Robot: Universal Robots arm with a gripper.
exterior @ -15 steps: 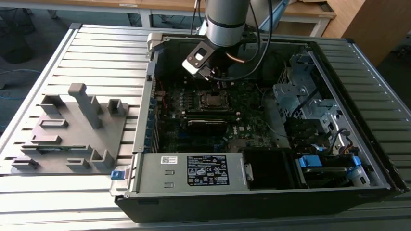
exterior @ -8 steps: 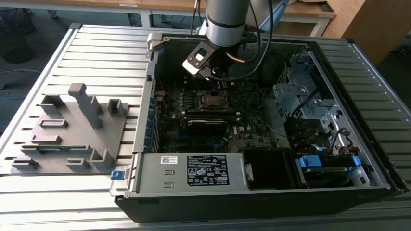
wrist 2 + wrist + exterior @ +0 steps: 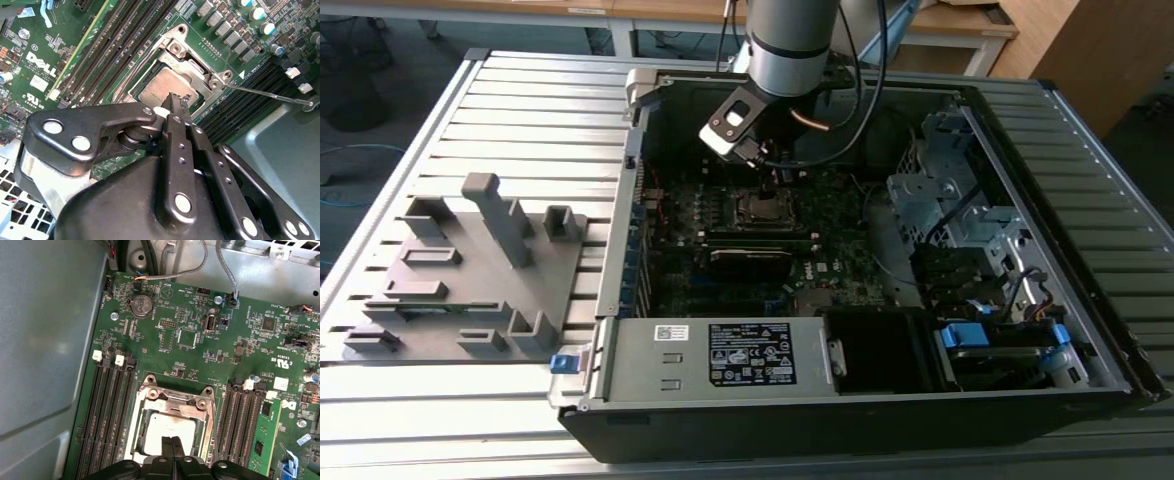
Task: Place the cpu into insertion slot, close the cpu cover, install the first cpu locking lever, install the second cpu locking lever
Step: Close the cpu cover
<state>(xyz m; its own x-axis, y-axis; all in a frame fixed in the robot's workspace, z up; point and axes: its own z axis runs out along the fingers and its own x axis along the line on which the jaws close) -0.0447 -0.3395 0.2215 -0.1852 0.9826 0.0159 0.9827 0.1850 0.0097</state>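
Reads as approx. 2 of 4 steps done, w/ flat silver-grey square cpu (image 3: 165, 425) seated in black square insertion slot (image 3: 134, 92), thin silver windowed cpu cover (image 3: 175, 400) seemingly down over it, black gripper (image 3: 172, 440) fingers pressed together, empty, at cpu, thin wire locking lever (image 3: 270, 94) apparently unlatched.

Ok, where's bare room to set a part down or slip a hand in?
The table's bare slats at the exterior view's upper left, beyond the grey fixture block, and the strip on the exterior view's right of the case. Inside it is crowded: the shut pincer sits over the cpu, with memory slots on both sides.
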